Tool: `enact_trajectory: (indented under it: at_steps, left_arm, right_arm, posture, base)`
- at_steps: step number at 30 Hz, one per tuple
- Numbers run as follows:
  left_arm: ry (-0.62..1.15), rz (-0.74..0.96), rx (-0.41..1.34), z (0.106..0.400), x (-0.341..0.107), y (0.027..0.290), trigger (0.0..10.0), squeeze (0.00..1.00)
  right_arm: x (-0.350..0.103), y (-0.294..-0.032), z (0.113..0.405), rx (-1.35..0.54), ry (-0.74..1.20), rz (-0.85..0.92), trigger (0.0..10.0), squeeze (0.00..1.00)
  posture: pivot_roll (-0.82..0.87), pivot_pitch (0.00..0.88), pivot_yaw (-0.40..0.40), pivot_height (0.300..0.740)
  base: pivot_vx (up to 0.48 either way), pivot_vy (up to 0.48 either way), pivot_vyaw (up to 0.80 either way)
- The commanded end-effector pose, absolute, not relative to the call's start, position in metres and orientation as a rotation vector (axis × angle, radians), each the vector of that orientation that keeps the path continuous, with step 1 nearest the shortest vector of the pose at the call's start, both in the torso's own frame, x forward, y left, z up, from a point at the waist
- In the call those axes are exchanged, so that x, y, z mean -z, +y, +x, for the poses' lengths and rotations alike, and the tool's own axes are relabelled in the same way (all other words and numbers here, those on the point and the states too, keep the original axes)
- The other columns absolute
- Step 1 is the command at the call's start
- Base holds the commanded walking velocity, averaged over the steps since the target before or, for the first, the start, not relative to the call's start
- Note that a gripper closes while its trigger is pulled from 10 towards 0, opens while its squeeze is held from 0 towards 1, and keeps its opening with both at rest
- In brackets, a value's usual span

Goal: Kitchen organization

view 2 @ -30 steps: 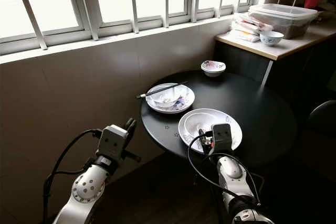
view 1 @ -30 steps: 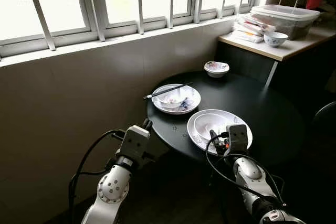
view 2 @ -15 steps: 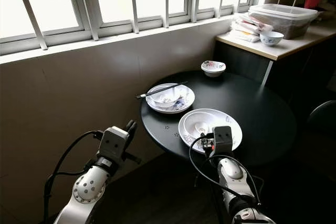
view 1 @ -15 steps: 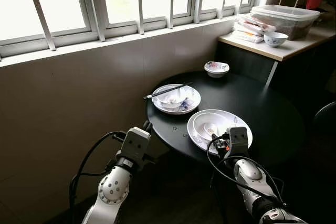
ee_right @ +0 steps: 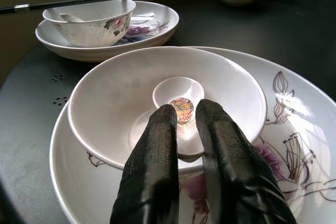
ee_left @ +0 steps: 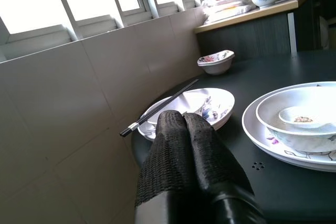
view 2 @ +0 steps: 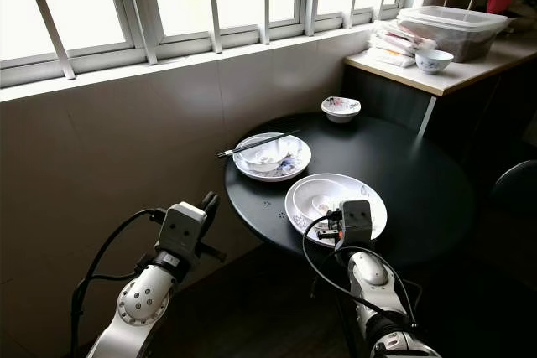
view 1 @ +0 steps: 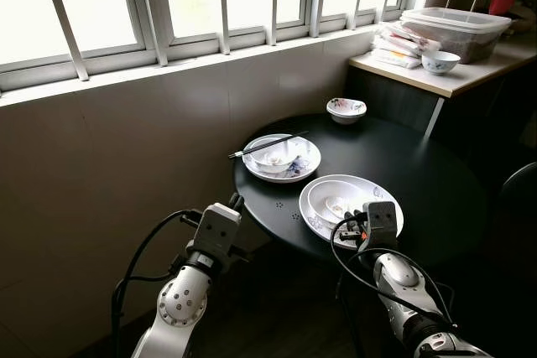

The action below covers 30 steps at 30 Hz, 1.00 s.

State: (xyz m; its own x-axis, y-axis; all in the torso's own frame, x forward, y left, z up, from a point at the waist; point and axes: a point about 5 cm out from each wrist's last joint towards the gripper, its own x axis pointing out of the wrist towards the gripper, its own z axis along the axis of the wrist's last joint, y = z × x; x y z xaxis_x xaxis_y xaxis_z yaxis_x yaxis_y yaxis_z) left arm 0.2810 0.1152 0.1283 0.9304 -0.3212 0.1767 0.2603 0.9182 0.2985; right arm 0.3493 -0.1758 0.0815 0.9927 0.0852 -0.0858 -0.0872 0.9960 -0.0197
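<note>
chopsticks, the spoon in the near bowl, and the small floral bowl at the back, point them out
chopsticks (view 1: 267, 145), left eye view, mid-length.
spoon (ee_right: 177, 92), right wrist view, its scoop.
small floral bowl (view 2: 341, 109), right eye view, its side wall.

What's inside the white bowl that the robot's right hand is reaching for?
Inside the white bowl lies a small white spoon with a flowery spot in its scoop. The right gripper fingers cover the spoon's handle end. The bowl sits on a big flowered plate.
</note>
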Motion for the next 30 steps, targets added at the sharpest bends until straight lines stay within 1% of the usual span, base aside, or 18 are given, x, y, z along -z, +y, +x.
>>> enact_trajectory:
  at_steps: [1,6,7,12,13,19,21,25,30]
  left_arm:
    - [-0.228,0.278,0.301,0.281,-0.127,0.114,10.0,0.0]
    - [-0.227,0.278,0.3,0.282,-0.127,0.114,10.0,0.0]
    - [-0.226,0.278,0.3,0.282,-0.127,0.114,10.0,0.0]
    - [-0.221,0.279,0.301,0.282,-0.125,0.114,10.0,0.0]
    - [-0.22,0.28,0.301,0.281,-0.125,0.114,10.0,0.0]
    - [-0.215,0.282,0.296,0.281,-0.124,0.116,10.0,0.0]
    - [-0.214,0.283,0.294,0.282,-0.124,0.116,10.0,0.0]
    - [-0.205,0.28,0.288,0.282,-0.122,0.118,10.0,0.0]
    - [-0.169,0.275,0.283,0.28,-0.116,0.12,10.0,0.0]
  right_arm:
    - [-0.094,-0.175,0.353,-0.073,0.006,-0.048,0.0,0.0]
    - [-0.114,-0.169,0.357,-0.082,-0.11,-0.1,0.0,0.0]
    - [-0.123,-0.165,0.358,-0.095,-0.164,-0.112,0.0,0.0]
    - [-0.137,-0.153,0.356,-0.136,-0.259,-0.114,0.0,0.0]
    - [-0.142,-0.146,0.354,-0.159,-0.295,-0.108,0.0,0.0]
    - [-0.15,-0.137,0.347,-0.191,-0.361,-0.105,0.0,0.0]
    - [-0.15,-0.135,0.346,-0.202,-0.356,-0.122,0.0,0.0]
    - [-0.147,-0.129,0.34,-0.256,-0.356,-0.185,0.0,0.0]
    - [-0.141,-0.127,0.335,-0.275,-0.342,-0.188,0.0,0.0]
  posture:
    - [0.03,0.0,-0.018,0.74]
    - [0.02,0.0,-0.017,0.74]
    - [0.02,0.0,-0.017,0.74]
    - [0.02,0.0,-0.016,0.74]
    - [0.02,0.0,-0.016,0.74]
    - [0.02,0.0,-0.016,0.74]
    - [0.02,0.0,-0.015,0.74]
    - [0.02,0.0,-0.012,0.74]
    - [0.02,0.0,-0.013,0.74]
  base:
    - [0.0,0.0,0.0]
    - [0.0,0.0,0.0]
    - [0.0,0.0,0.0]
    - [0.0,0.0,0.0]
    - [0.0,0.0,0.0]
    - [0.0,0.0,0.0]
    - [0.0,0.0,0.0]
    - [0.0,0.0,0.8]
    - [0.0,0.0,0.8]
